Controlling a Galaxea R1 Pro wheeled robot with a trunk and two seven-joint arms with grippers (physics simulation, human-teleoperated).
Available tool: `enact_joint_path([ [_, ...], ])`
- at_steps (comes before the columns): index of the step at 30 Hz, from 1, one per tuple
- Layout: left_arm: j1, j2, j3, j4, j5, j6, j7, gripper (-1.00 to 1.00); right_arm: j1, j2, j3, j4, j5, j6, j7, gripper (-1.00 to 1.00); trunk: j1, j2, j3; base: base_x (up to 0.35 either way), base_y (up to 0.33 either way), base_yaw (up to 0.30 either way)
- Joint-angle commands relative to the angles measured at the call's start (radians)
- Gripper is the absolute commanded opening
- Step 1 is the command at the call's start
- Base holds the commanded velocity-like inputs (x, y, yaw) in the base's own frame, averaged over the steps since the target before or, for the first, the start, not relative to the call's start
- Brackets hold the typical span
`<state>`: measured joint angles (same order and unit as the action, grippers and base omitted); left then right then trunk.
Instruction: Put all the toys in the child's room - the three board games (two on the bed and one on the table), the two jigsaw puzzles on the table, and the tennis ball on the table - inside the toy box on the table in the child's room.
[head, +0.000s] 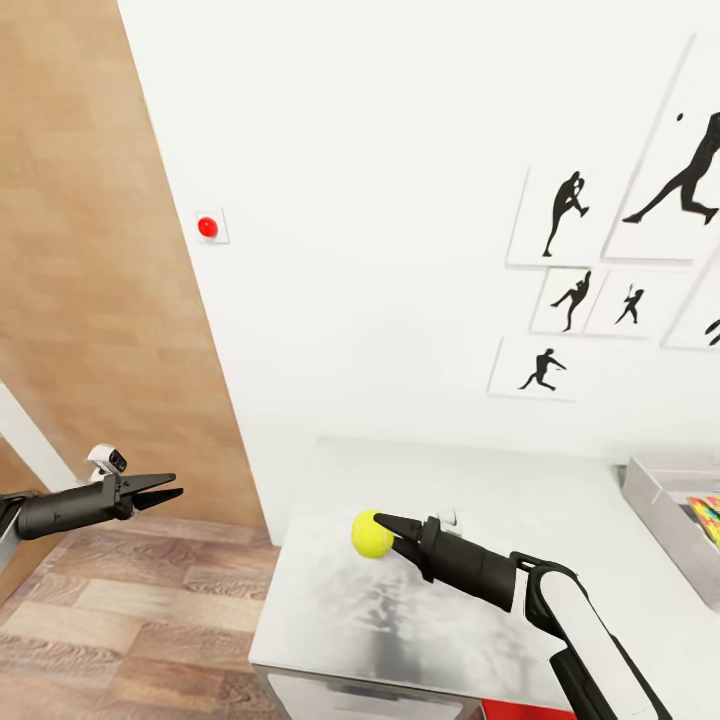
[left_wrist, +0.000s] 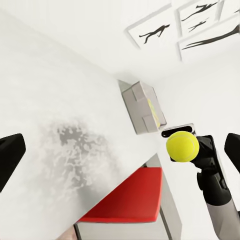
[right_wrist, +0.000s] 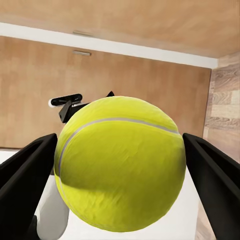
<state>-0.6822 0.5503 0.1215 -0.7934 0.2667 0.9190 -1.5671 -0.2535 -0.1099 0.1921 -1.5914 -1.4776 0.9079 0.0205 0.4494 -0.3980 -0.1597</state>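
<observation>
One toy, the tennis ball (head: 372, 534), is sitting clamped in the right gripper (head: 385, 528) above the table (head: 480, 600); next, carrying it toward three o'clock to the toy box (head: 665, 505). The left gripper (head: 165, 492) is idling, wide open.

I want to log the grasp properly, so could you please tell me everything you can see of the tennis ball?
The tennis ball is a small yellow-green sphere with a fuzzy-looking felt surface and one pale curved seam. It sits between the two black fingers of the right gripper, which close on its sides. It is held above the near left part of the white table, well away from the grey toy box.
</observation>
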Motion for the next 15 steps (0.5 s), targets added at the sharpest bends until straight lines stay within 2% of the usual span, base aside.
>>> enact_joint_path([
  [1, 0.000, 0.000, 0.000, 0.000, 0.000, 0.011, -0.004, 1.00, -0.001, -0.001, 0.001, 0.000, 0.002, 0.002, 0.003, -1.00, 0.001, -0.002, -0.001, 0.000, 0.000, -0.173],
  [8, 0.000, -0.002, 0.000, 0.000, -0.001, 0.011, -0.004, 1.00, -0.001, -0.001, 0.001, 0.000, 0.002, 0.002, 0.003, -1.00, 0.001, -0.002, 0.009, 0.000, 0.000, -0.164],
  [15, 0.000, -0.003, 0.000, 0.000, -0.001, 0.011, -0.004, 1.00, -0.001, -0.001, 0.008, 0.000, 0.002, 0.002, 0.003, -1.00, 0.001, -0.002, 0.021, 0.000, 0.000, -0.021],
])
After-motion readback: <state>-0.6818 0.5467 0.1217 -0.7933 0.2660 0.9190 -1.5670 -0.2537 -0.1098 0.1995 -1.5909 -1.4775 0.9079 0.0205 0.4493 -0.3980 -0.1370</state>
